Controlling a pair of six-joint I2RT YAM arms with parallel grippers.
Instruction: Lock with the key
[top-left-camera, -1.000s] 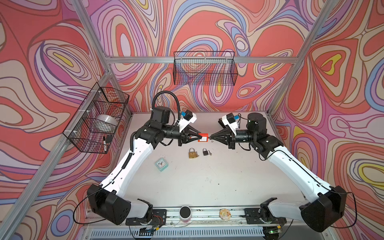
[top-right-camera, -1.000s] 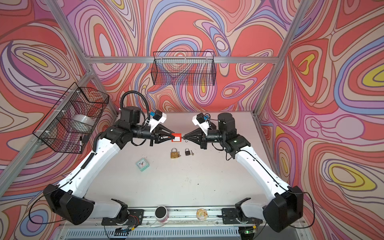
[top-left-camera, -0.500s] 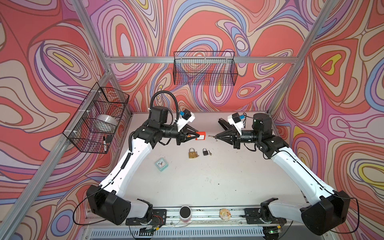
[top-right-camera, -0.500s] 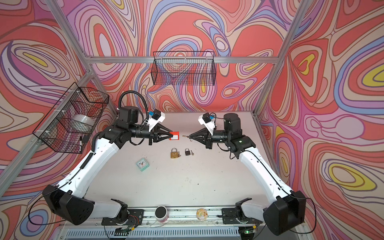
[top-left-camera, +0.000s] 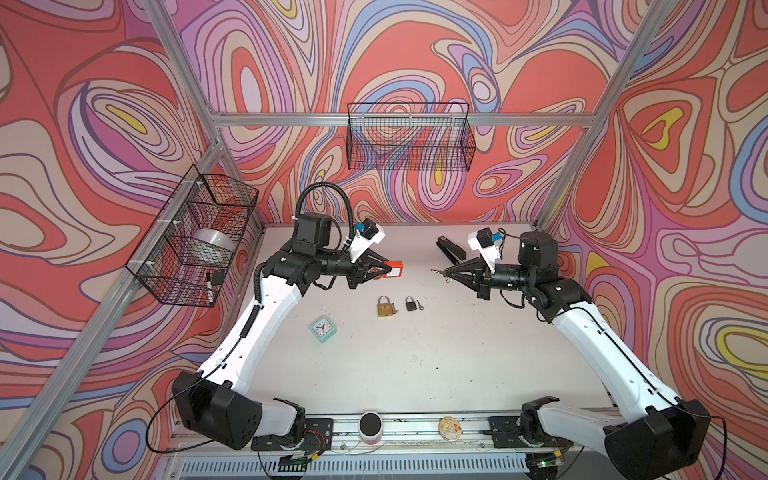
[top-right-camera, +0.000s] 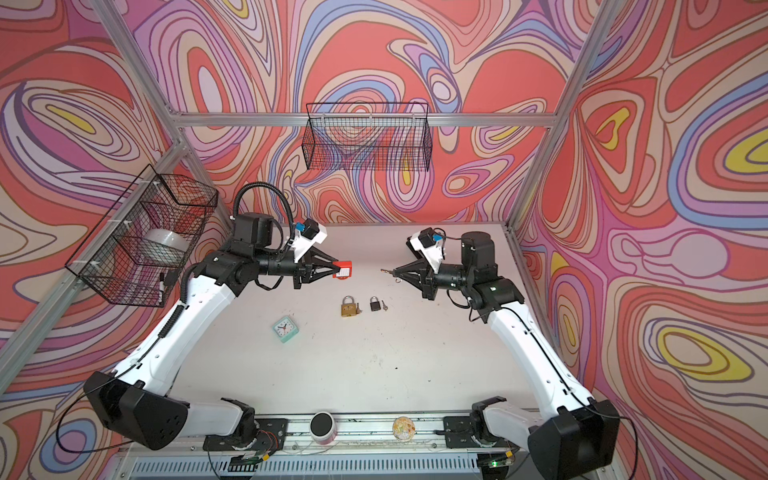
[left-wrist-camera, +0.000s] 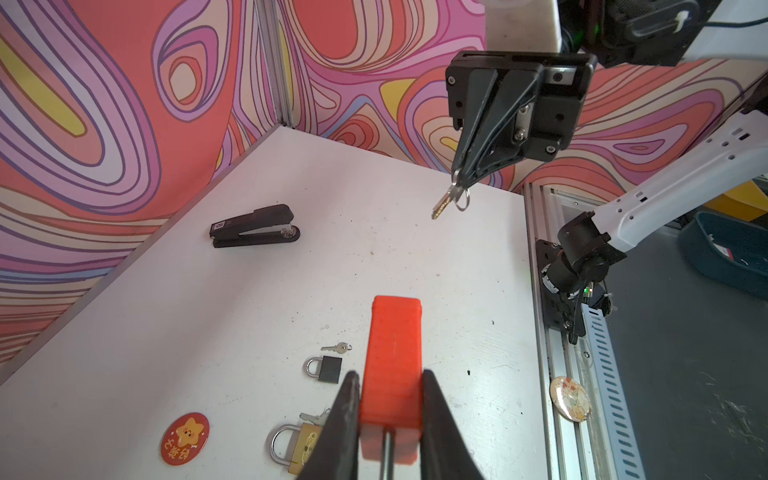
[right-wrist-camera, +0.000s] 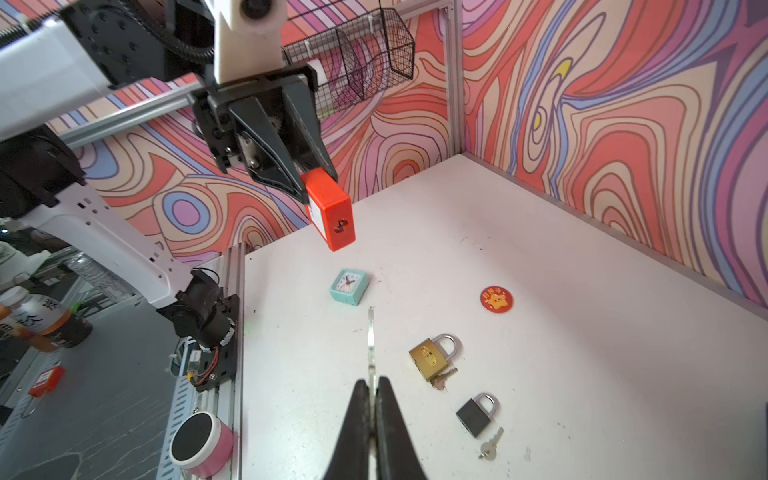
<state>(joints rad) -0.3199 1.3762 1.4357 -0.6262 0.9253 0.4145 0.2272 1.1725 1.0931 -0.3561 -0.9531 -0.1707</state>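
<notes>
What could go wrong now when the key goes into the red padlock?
The right end effector pinches the key only at its head, so it may pivot on contact. The keyhole is small; a miss could push the red padlock askew in the left end effector.

The left tool (top-right-camera: 333, 269) grips a red padlock (top-right-camera: 344, 269), well apart from the key (top-right-camera: 386, 271) pinched in the right tool (top-right-camera: 395, 273).

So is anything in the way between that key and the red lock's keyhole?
Nothing visible. The right gripper holds the key and the left gripper the red padlock, both in the air, with only open space between key tip and keyhole. The brass padlock and black padlock lie on the table, out of the way.
</notes>
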